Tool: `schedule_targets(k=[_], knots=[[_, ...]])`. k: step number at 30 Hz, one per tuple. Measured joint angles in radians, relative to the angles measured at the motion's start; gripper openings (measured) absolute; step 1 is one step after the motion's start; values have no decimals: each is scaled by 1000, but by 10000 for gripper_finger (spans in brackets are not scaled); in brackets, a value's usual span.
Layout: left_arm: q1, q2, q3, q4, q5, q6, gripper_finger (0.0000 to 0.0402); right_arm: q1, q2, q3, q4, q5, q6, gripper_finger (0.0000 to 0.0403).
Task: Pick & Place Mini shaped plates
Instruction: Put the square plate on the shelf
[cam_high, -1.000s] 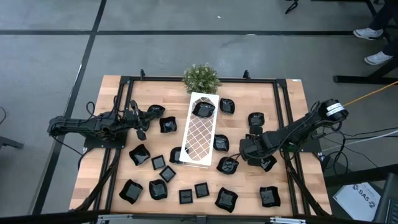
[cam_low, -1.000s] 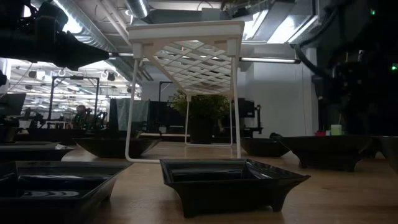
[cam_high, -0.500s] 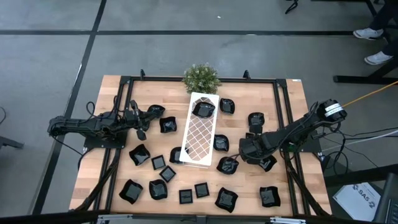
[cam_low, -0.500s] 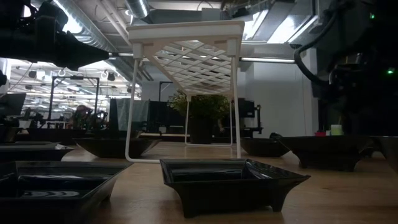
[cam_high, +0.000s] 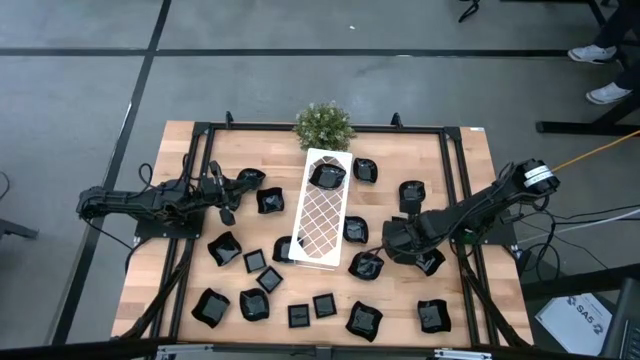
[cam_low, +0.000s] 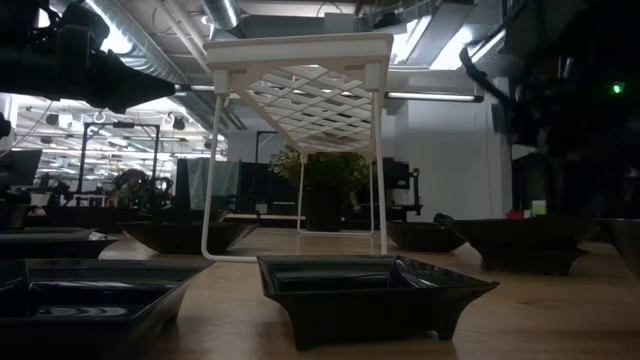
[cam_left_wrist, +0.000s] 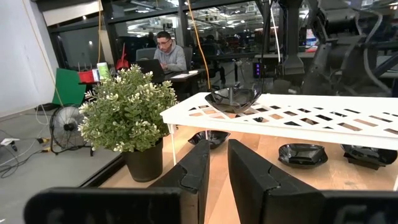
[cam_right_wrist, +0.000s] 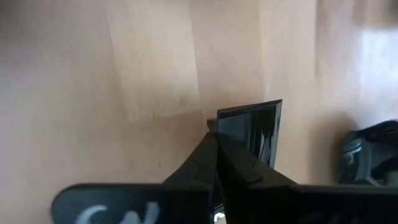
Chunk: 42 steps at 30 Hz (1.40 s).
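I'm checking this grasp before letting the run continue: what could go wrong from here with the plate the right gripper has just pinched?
1. The right gripper is shut on only the thin rim of a glossy plate, so the plate may slip or swing when lifted.
2. Other plates lie close beside the gripper and could be knocked.
3. The white tray stands raised on legs and already holds a plate; a low carry could hit its edge.

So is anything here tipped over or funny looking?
Yes: the small black plate pinched in the right gripper stands up on its edge above the wooden table, not flat like the others.
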<state>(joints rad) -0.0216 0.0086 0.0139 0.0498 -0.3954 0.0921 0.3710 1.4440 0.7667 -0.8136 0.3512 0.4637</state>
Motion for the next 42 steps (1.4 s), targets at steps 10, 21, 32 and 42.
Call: schedule_targets(k=[10,21,32,42], knots=[[0,0,0,0,0,0,53,0,-136,101,-131,52,-33,5],[0,0,0,0,0,0,56,0,-236,249,-141,167,-264,4],[0,0,0,0,0,0,52,-1,-236,351,-52,181,-504,4],[0,0,0,0,0,0,52,-2,-236,352,151,171,-759,5]])
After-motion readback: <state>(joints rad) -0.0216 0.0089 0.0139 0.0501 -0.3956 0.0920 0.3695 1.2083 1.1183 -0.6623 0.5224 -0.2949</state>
